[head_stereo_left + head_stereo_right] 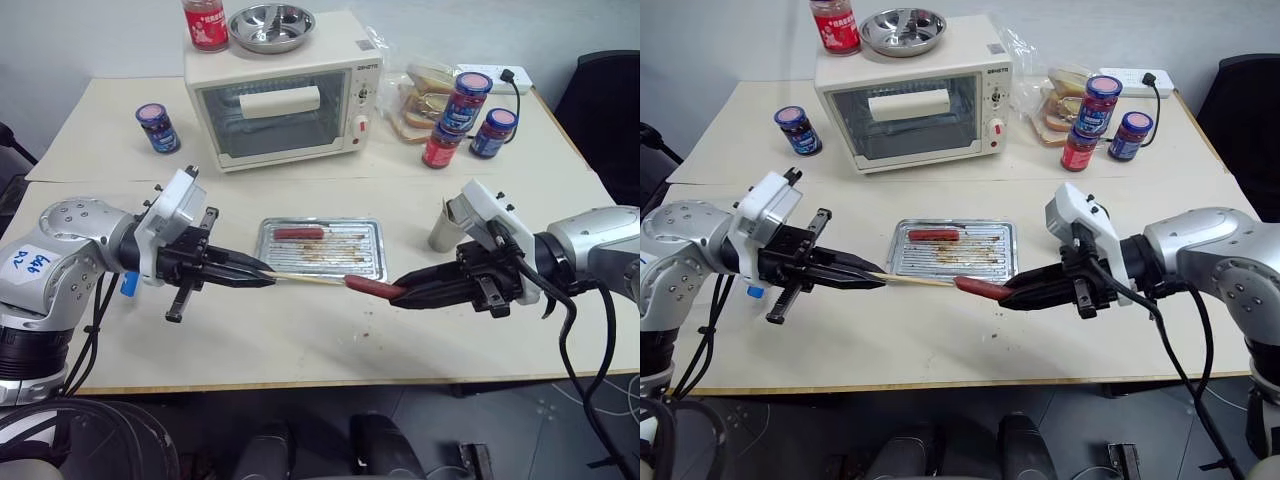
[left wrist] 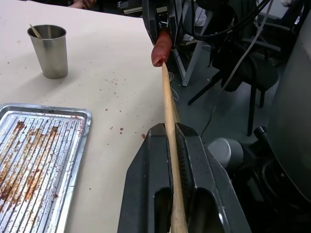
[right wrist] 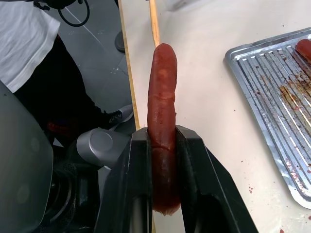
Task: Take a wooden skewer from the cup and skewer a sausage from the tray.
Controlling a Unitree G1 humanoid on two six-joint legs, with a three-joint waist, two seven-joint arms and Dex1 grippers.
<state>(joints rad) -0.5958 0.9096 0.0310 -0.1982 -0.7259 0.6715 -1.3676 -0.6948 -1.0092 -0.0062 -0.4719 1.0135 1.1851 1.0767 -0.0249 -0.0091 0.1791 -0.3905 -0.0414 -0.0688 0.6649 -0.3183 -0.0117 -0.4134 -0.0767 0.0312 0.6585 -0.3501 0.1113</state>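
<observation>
Over the table's front half, just ahead of the tray [image 1: 372, 232], both grippers face each other across a wide gap. Left gripper [image 1: 262, 275] is clamped on the wooden skewer [image 1: 305, 279]; right gripper [image 1: 400, 294] is clamped on a sausage [image 1: 368, 287]. Skewer's point touches the sausage's free end; how far it's gone in, can't tell. Skewer's back end is hidden btw the left fingers [image 2: 155, 184], and the sausage's rear is buried btw the right fingers [image 3: 194, 174].

A 2nd sausage [image 1: 298, 233] lies in the tray near its far left corner. Cup [image 1: 445, 228] stands upright, right of the tray, partly covered by the right wrist in the left eye view; left wrist view shows a stick tip poking above its rim.

Bare tabletop [image 1: 300, 340] runs from the grippers to the near edge, w/ open room left of the tray too. Table is pale beige w/ red crumbs near the tray. Farther back: toaster oven [image 1: 285, 95] w/ a steel bowl [image 1: 271, 26] on top, and lidded jars [image 1: 468, 115] at right.
</observation>
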